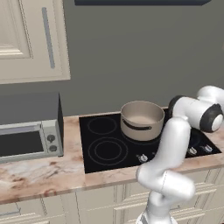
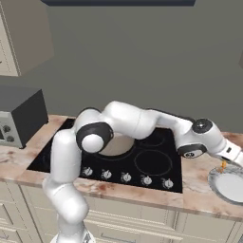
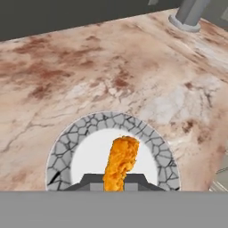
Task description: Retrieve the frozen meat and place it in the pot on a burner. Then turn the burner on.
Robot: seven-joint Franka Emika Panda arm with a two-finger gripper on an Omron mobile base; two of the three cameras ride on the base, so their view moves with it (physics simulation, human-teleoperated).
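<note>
- Nearest my hand camera stood the frozen meat, an orange, crumbed strip rising between my dark fingertips, with my end effector pinching its near end; I judged it held, though the contact itself sat at the frame's edge.
- Under the strip lay a round plate with a white middle and a stone-patterned rim; whether the strip's far end touched the plate or hung just above it, I could not tell.
- From the right base camera a speck of orange showed under my wrist, just over the far edge of that plate, which sat on the marbled table to the right of the black cooktop.
- My arm reached out sideways across the cooktop because the meat lay well apart from where it had to go.
- Over on the cooktop, the pot stood upright on the middle burner, pale inside and holding nothing I could see, dark handle toward the front, ready to receive the strip.
- Along the cooktop's front edge ran the knobs; I judged none was due turning until the meat was in the pot.
- A grey toaster oven sat on the table at the far left, out of the way.
</note>
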